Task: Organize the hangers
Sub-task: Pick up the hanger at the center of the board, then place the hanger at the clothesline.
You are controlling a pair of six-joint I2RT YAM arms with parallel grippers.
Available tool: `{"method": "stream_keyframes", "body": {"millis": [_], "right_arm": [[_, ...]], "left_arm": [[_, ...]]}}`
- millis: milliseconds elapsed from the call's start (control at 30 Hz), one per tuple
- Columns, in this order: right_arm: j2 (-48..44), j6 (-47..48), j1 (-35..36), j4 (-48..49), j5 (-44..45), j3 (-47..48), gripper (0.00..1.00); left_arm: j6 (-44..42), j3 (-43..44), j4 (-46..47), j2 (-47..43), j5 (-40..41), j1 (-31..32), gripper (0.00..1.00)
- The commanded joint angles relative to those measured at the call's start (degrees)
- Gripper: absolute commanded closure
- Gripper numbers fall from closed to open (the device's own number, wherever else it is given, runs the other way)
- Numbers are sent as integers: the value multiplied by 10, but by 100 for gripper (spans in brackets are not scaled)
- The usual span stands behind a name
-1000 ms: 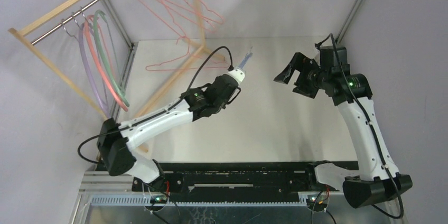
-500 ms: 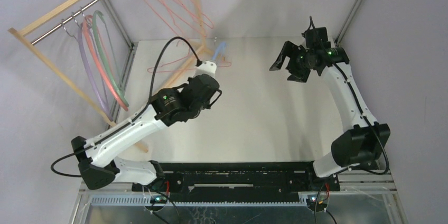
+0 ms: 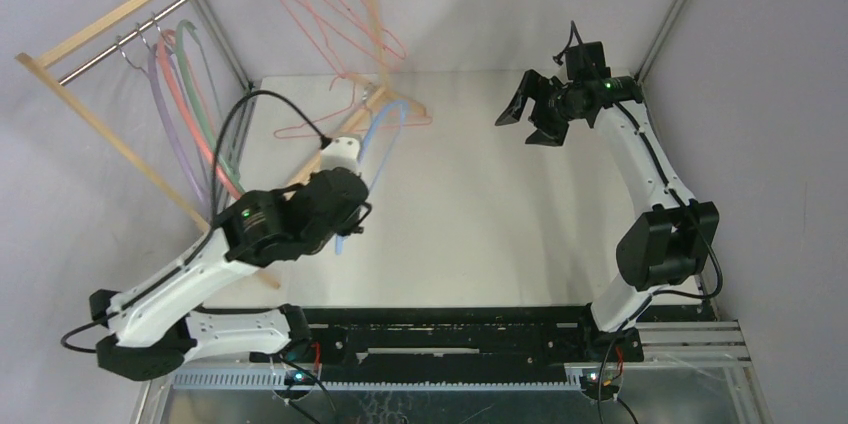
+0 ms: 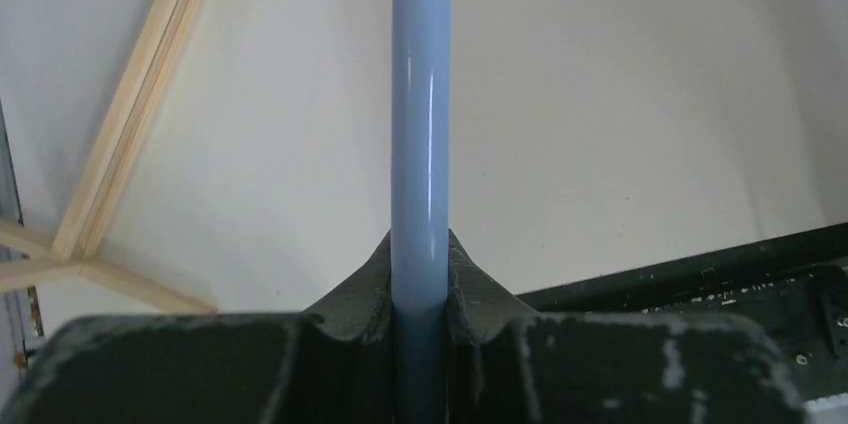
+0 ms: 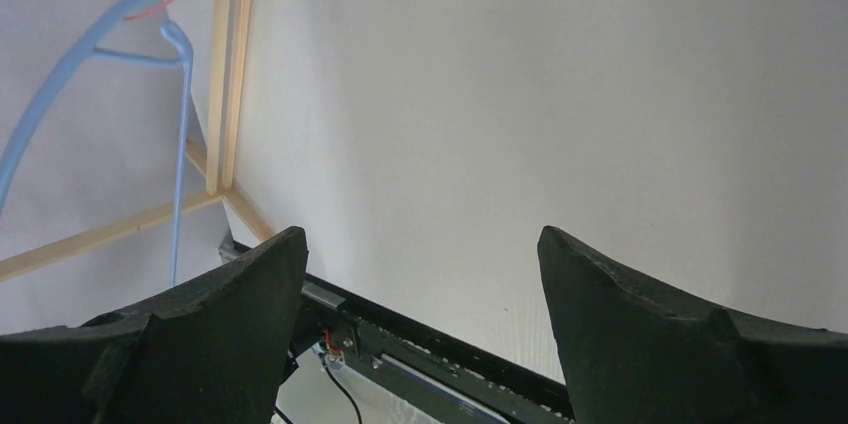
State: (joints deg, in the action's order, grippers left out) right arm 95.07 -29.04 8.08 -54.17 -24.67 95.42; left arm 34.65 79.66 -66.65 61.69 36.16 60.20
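Grips a blue hanger [image 4: 420,94] in the left pincer [image 4: 420,256], clenched on its bar from both sides, with no gap between the fingers [image 4: 355,294] and the plastic. Points that bar straight out ahead of the pincer, over the pale desk [image 3: 480,224]. Seen from overhead as a long curve: far end beyond the pincer, close to the foot of the wooden rack [image 3: 120,7], near end trailing back beside the left arm. Cannot tell whether the far end touches the desk.

Holds the right pincer [image 5: 420,244] released, jaws spread wide with nothing between them, up over the far right part of the desk and well apart from the left one. Faces toward the blue hanger, visible up and to the left of those open jaws in the right wrist view.

Up and to the left of the left pincer, on the metal rod [image 3: 150,21] of the rack: three thick hangers [image 3: 182,94] side by side on their hooks, lilac, pink and green. Farther along the same rod, beyond the left pincer: several thin pink-red wire hangers [image 3: 320,4], bunched together. Just beyond the left pincer, hanging above the desk by the rack's foot: a single wire hanger [image 3: 297,131].
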Motion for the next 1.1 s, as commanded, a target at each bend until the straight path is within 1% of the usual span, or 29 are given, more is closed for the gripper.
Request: {"method": "stream_keyframes", "body": {"millis": [0, 67, 167, 300, 500, 633, 767, 867, 967, 1067], "right_arm": [[-15, 6, 3, 35, -6, 11, 8], [-17, 6, 3, 42, -7, 0, 8], [-18, 3, 4, 50, -16, -11, 8], [-14, 1, 5, 52, -26, -11, 8], [-8, 1, 8, 55, -35, -10, 9], [-2, 0, 9, 56, -40, -7, 9], [4, 3, 8, 50, -41, 6, 10], [9, 3, 8, 47, -42, 12, 10], [11, 2, 8, 46, -44, 16, 10], [13, 3, 8, 47, -47, 18, 10]], "left_arm": [[98, -9, -101, -54, 34, 16, 100], [134, -15, -140, -73, 56, 21, 100], [158, -28, -149, -96, 85, 21, 100], [150, -27, -155, -80, 115, 22, 100], [166, -22, -156, -62, 160, 19, 100], [169, -28, -153, -67, 182, -17, 100], [134, -25, -138, -85, 202, -64, 100], [67, -13, -101, -85, 196, -111, 100], [-5, 9, -52, -62, 184, -145, 100], [-74, 41, -7, -14, 174, -173, 100]]}}
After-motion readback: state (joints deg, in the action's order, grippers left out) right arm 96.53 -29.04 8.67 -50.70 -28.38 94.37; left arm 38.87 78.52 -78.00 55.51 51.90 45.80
